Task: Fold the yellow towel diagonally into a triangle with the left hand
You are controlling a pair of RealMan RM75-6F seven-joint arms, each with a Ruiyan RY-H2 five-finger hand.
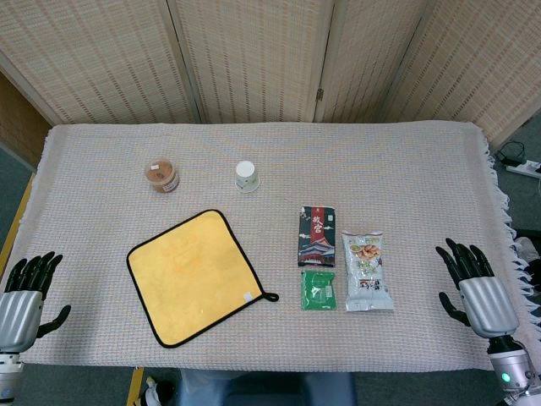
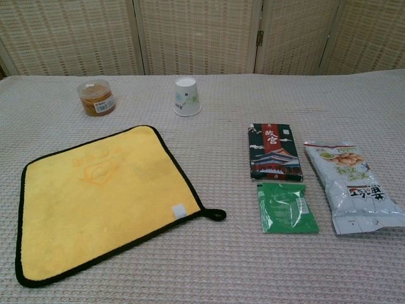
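Note:
The yellow towel (image 1: 193, 277) with black edging lies flat and unfolded on the table, left of centre; in the chest view the towel (image 2: 101, 199) fills the lower left, its hanging loop (image 2: 216, 215) at the right corner. My left hand (image 1: 23, 298) hovers over the table's left front edge, fingers spread, holding nothing, well left of the towel. At the right front edge my right hand (image 1: 478, 289) is likewise spread and empty. Neither hand shows in the chest view.
A small brown-filled tub (image 1: 162, 176) and an upturned white paper cup (image 1: 246, 176) stand behind the towel. Right of it lie a dark snack pack (image 1: 317, 235), a green sachet (image 1: 319, 290) and a clear snack bag (image 1: 366, 271). A woven cloth (image 1: 406, 161) covers the table.

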